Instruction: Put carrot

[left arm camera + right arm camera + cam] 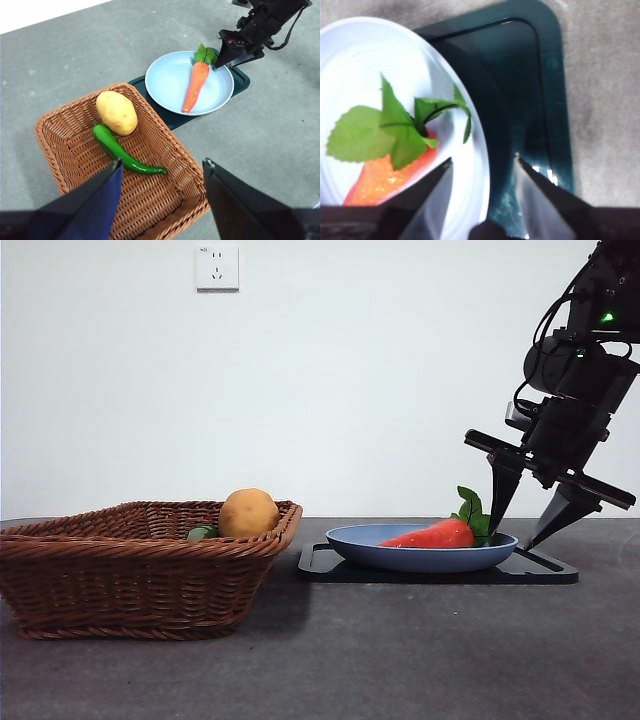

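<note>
The red-orange carrot (432,535) with a green leafy top lies in a pale blue plate (370,550) on a dark tray (318,565). It also shows in the left wrist view (195,86) and the right wrist view (380,175). My right gripper (528,530) is open and empty, just above the plate's right rim beside the carrot's leaves (395,125); it shows in the right wrist view (482,161) and the left wrist view (227,50). My left gripper (162,167) is open and empty, high above the wicker basket (60,150).
The wicker basket (100,570) stands left of the tray and holds a yellow-tan potato (248,512) and a green pepper (120,152). A wall socket (217,267) is on the white wall behind.
</note>
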Robot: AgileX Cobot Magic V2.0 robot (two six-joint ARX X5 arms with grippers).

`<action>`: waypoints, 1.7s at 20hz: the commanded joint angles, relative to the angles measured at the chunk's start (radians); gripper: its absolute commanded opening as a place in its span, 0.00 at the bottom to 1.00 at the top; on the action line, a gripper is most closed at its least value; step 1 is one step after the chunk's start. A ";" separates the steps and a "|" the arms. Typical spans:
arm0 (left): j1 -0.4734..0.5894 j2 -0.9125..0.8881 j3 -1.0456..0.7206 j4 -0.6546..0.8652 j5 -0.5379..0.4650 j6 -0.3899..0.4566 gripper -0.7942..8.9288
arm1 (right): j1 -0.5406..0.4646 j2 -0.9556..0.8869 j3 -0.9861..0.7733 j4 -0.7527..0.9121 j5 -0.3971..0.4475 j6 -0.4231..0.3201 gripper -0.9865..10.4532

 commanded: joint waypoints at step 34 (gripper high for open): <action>0.473 -0.419 -0.640 0.491 0.164 0.132 0.09 | 0.334 -1.566 -1.030 0.403 0.422 -0.164 0.09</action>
